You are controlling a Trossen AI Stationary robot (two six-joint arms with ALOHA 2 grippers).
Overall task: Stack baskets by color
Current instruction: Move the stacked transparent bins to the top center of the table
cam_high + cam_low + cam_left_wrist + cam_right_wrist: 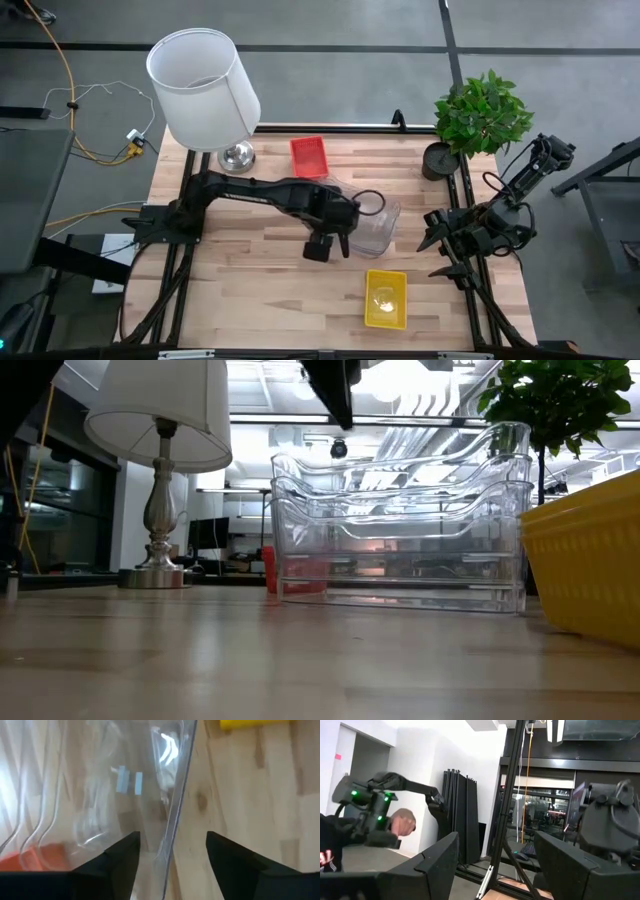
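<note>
The left gripper (170, 855), closing, is over the rim of the clear bins (372, 226) nested mid-bench, apparently about to grip one, while the right gripper (440, 243) waits open at the bench's edge.

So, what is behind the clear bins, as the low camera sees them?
Through the nested clear bins a red basket shows, blurred by the plastic. From above it sits toward the table's far edge, right up against them. Its inside can be seen.
</note>
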